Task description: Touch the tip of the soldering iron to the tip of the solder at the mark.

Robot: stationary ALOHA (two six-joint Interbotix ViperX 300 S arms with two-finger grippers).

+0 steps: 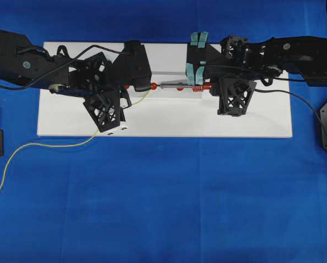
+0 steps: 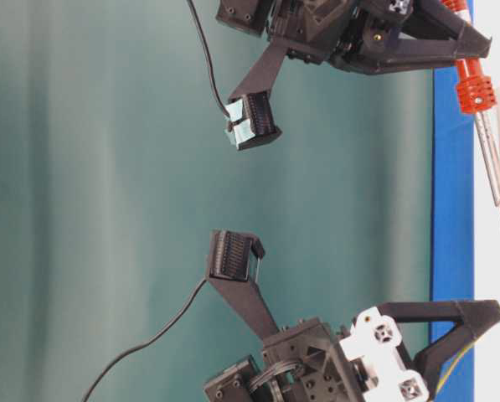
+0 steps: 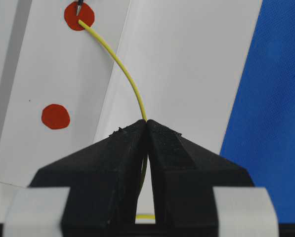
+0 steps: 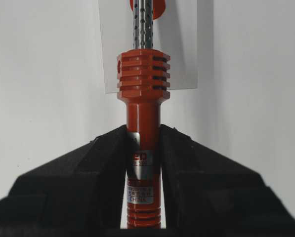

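Left gripper [image 3: 147,123] was clamped tight on the solder [image 3: 122,69], jaws meeting with the thin yellow wire pinched between them; the free end arched up and away to a red mark [image 3: 79,16] on the white board [image 3: 187,59]. Right gripper [image 4: 143,148] was closed around the soldering iron [image 4: 143,84], gripping the red-orange handle just behind its ribbed collar, shaft running straight ahead. In the left wrist view the iron's dark point sat on the upper red dot right at the wire's end; the two looked touching or as near as I could tell. A second red dot [image 3: 56,116] lay nearby, unused. To do this step well, I judged both holds should stay firm and any correction be tiny: the wire is springy and a push from the iron would likely flick its end off the mark. Overhead, the left arm [image 1: 53,68] reached in from the left edge and the right arm [image 1: 284,55] from the right, wrists angled down over the board, the tools meeting near its middle. The slack solder trailed off the board across the blue cloth [image 1: 163,208].
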